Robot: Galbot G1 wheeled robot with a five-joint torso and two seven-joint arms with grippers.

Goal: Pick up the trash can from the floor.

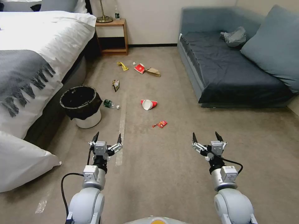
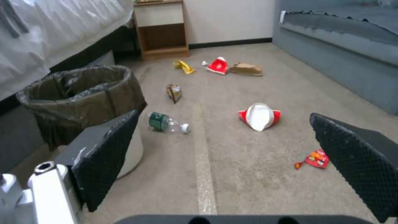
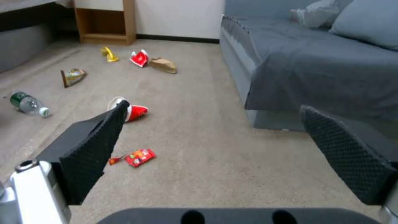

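The trash can [image 1: 81,107] stands upright on the floor [image 1: 162,161] beside the bed, a small white bin with a black bag folded over its rim. In the left wrist view the trash can [image 2: 79,96] is just ahead of one finger, off to the side. My left gripper [image 1: 107,138] hovers open above the carpet, a short way nearer to me than the can and slightly to its right. My left gripper [image 2: 226,146] holds nothing. My right gripper [image 1: 207,137] is open too, over bare carpet on the right, and my right gripper [image 3: 215,137] is empty.
A bed [image 1: 37,62] and a fallen pillow [image 1: 21,161] border the left; a blue sofa [image 1: 236,68] fills the right. Litter dots the carpet: a green bottle [image 1: 111,104], a red-and-white paper cup [image 1: 148,104], a red wrapper [image 1: 160,124], bags [image 1: 152,72]. A nightstand [image 1: 111,35] stands at the back.
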